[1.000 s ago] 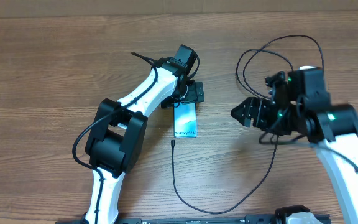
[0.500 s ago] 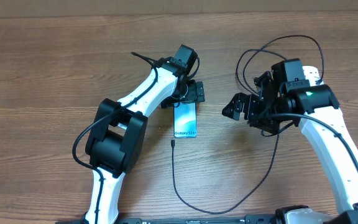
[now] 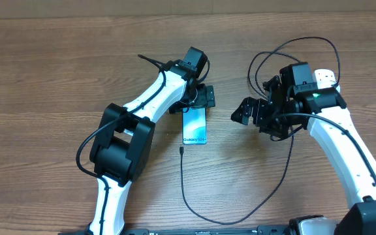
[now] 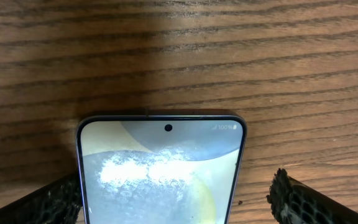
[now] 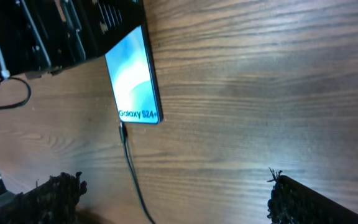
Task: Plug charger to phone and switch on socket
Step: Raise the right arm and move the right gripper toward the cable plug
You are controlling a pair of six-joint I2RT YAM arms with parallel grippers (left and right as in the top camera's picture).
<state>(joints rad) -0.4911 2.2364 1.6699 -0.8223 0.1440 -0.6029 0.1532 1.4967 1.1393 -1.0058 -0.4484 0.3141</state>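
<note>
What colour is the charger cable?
Black; the charger shows best in the overhead view.

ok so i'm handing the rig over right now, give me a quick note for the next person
Left gripper: open, fingers either side of the phone's top end, not gripping it.
Right gripper: open, empty, over bare table beside the phone.
Phone: flat, screen lit.
Charger: connector tip lies by the phone's bottom edge, not plugged in; the rest loops toward the socket, mostly hidden behind the right arm.
Done: nothing confirmed.
Left to do: plug in the tip, switch on the socket.
</note>
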